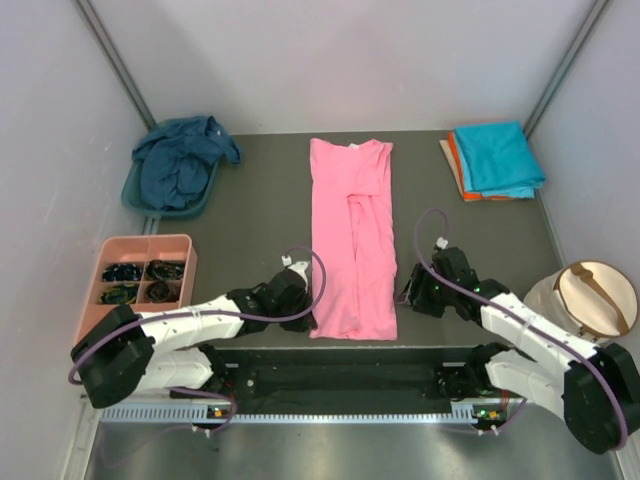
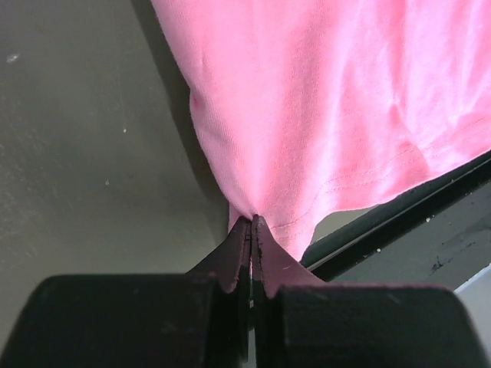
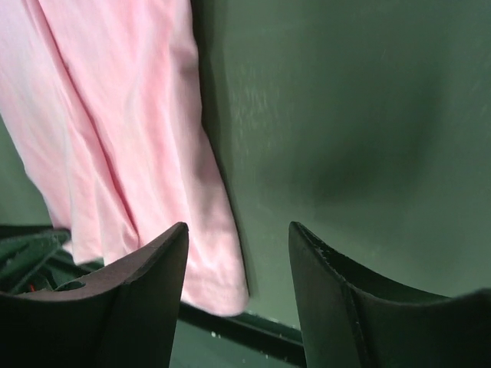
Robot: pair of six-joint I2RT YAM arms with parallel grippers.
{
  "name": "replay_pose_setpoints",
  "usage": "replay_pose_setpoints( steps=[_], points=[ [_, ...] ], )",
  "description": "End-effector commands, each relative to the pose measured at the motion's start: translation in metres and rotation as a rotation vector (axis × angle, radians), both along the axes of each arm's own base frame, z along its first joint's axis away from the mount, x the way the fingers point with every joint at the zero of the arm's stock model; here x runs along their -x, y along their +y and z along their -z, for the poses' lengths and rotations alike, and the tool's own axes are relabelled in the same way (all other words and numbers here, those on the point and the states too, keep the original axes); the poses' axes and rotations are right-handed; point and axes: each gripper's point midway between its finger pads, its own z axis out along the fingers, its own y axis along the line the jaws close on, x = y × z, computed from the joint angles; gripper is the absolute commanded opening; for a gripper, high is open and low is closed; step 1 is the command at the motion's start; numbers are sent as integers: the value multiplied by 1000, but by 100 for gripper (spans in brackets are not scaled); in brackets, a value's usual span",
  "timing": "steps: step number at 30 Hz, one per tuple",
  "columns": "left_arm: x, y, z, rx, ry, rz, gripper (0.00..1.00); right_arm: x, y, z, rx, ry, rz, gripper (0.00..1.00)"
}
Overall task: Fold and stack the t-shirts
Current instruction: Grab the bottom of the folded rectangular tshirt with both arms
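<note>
A bright pink t-shirt point(image 1: 350, 230) lies lengthwise down the middle of the table, its sides folded inward. My left gripper point(image 1: 305, 308) is shut on its near left hem corner point(image 2: 307, 222), pinching the cloth between the fingertips point(image 2: 252, 222). My right gripper point(image 1: 410, 293) stands open just right of the shirt's near right edge point(image 3: 207, 253), with nothing between its fingers point(image 3: 238, 226). A dark navy t-shirt point(image 1: 180, 160) sits crumpled at the back left. At the back right, a folded turquoise t-shirt point(image 1: 497, 155) rests on a folded orange one point(image 1: 454, 152).
The navy shirt fills a teal basin point(image 1: 135, 197). A salmon-pink compartment tray point(image 1: 112, 246) holding small dark items stands at the left. A beige round bag point(image 1: 592, 300) sits at the right edge. The table's front edge point(image 1: 350, 345) runs just below the pink shirt's hem.
</note>
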Motion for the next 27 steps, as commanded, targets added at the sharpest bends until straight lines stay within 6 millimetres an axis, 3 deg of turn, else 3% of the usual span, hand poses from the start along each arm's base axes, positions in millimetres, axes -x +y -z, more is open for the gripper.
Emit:
replay_pose_setpoints(
  steps=[1,7,22,24,27],
  points=[
    [5,-8,-3,30,9,29,0,29,3,7,-21,64,23,56],
    [7,-8,1,20,18,44,0,52,11,16,-51,91,19,56],
    [6,-6,0,17,9,39,0,72,29,21,-60,122,-29,56],
    [7,-5,1,14,13,38,0,74,28,23,-53,129,-29,53],
    [9,-4,3,17,17,39,0,76,28,24,-52,133,-28,41]
  ],
)
